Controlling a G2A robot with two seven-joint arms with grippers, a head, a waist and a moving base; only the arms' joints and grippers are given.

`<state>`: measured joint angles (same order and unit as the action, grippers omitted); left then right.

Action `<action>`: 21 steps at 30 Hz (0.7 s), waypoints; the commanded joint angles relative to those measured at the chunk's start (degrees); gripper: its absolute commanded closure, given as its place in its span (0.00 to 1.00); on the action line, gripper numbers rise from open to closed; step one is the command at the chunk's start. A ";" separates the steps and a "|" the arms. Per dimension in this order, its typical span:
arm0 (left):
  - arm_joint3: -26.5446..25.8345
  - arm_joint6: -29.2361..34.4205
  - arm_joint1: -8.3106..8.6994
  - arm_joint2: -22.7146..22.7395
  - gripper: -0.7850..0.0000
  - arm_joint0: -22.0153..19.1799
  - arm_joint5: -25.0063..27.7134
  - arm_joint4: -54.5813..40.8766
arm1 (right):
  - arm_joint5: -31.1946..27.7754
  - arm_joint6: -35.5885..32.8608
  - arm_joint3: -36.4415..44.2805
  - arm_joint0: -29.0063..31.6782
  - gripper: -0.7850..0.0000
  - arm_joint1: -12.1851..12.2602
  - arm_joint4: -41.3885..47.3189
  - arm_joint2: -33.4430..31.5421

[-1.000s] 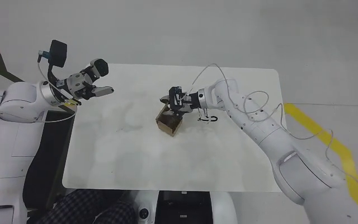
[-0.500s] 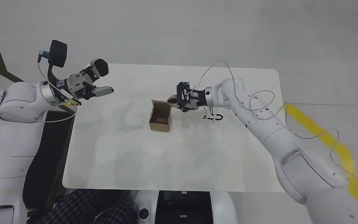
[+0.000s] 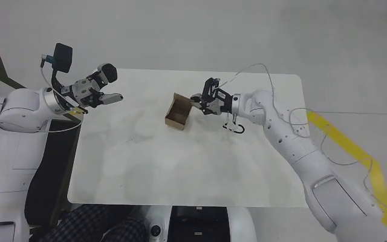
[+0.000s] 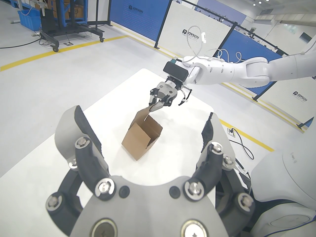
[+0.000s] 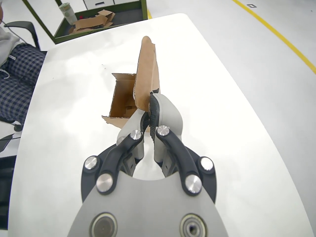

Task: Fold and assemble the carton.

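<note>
Two arms share one white bench (image 3: 181,175). In the top view, a small brown corrugated-cardboard carton (image 3: 176,113) sits with its mouth open upward, a little toward 12 o'clock from the bench's middle. The right gripper (image 3: 196,101) touches it at its 2 o'clock. The left gripper (image 3: 112,97) hangs over the bench's 10 o'clock edge, well apart, at the carton's 9 o'clock. In the left wrist view, the left gripper (image 4: 145,119) has its fingers (image 4: 74,127) spread wide and holds nothing. Far beyond them the carton (image 4: 142,139) stands on the bench with one raised flap (image 4: 145,111) pinched by the right gripper (image 4: 154,106). In the right wrist view, the right gripper (image 5: 149,109) has its fingers (image 5: 165,109) clenched on that flap (image 5: 147,75), which stands edge-on and runs straight away from them over the open carton (image 5: 123,97). The right arm is clearly nearer, so the next fold probably turns on swinging this flap across the mouth. The carton shows no readable writing; the blue and white wall panels (image 4: 138,23) behind carry print.
</note>
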<state>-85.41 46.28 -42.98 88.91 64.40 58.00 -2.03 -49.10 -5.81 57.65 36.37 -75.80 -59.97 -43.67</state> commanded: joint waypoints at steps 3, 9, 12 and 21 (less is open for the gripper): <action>0.00 0.00 0.00 0.00 0.00 0.00 0.00 0.00 | 7.08 -13.48 14.08 8.09 1.00 2.91 5.05 -6.49; 0.00 0.00 0.00 0.00 0.00 0.00 0.00 0.00 | 18.62 -29.47 34.25 21.35 1.00 6.35 8.98 -15.75; 0.00 0.00 0.00 0.00 0.00 0.00 0.00 0.00 | 23.10 -34.17 40.65 26.31 1.00 7.30 8.42 -18.50; 0.00 0.00 0.00 0.00 0.00 0.00 0.00 0.00 | 30.29 -32.14 43.40 32.14 1.00 7.72 6.15 -19.61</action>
<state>-85.41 46.28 -42.98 88.91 64.40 58.00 -2.03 -19.73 -38.56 101.27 68.17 -68.02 -53.84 -63.43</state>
